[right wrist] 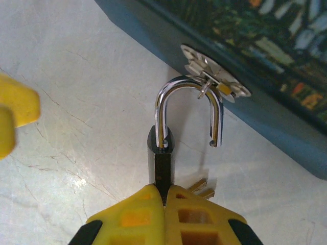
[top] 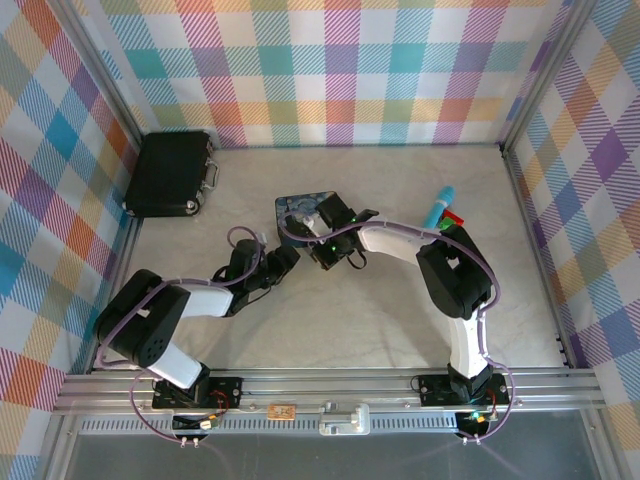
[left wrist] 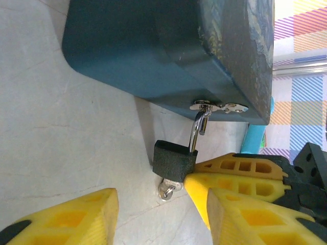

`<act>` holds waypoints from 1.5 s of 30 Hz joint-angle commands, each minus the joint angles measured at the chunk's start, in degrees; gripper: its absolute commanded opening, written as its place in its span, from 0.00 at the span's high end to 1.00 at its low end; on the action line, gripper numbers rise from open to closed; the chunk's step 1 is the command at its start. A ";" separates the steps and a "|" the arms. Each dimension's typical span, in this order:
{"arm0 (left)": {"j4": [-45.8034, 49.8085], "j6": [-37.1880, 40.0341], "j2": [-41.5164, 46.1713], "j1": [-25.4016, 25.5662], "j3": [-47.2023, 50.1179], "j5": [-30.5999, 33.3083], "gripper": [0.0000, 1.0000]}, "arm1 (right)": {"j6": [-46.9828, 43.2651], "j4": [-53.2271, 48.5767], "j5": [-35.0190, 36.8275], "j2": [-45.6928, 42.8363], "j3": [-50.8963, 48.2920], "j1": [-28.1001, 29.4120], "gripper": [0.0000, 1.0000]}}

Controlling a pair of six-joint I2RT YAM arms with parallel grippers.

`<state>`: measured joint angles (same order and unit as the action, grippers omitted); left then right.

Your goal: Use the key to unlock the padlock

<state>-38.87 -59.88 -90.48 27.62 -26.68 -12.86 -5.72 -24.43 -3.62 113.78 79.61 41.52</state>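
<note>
The small black padlock (left wrist: 173, 159) hangs by its silver shackle (right wrist: 189, 102) from the hasp (left wrist: 217, 106) of a blue painted tin (top: 305, 208). The shackle's one end stands free of the body. My right gripper (right wrist: 164, 196) is shut on the padlock body (right wrist: 162, 163), and its yellow fingers (left wrist: 235, 171) come in from the right. The silver key (left wrist: 169, 188) sticks out of the padlock's underside. My left gripper (left wrist: 158, 219) is open just short of the key, with nothing between its fingers (left wrist: 66, 219). Both grippers meet beside the tin (top: 300, 255).
A black case with a handle (top: 172, 173) sits at the back left. A blue-tipped stick (top: 440, 208) and a small red piece (top: 455, 218) lie right of the tin. Checked walls close in the table on three sides.
</note>
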 commanded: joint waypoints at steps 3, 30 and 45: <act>-11.86 -3.65 -5.46 1.88 -1.38 1.91 0.62 | -6.95 -0.33 -0.91 1.21 3.32 -0.12 1.00; -26.51 -4.81 -19.99 4.11 -7.16 10.31 0.72 | -8.61 0.25 -4.47 1.80 3.45 -0.91 1.00; -26.67 -4.54 -22.08 4.13 -6.96 8.84 0.88 | -8.01 1.38 -4.73 0.75 3.31 -1.07 1.00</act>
<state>-65.17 -65.73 -110.96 31.38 -32.95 -3.86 -12.95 -24.43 -6.09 114.98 81.56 40.75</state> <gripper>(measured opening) 0.150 0.050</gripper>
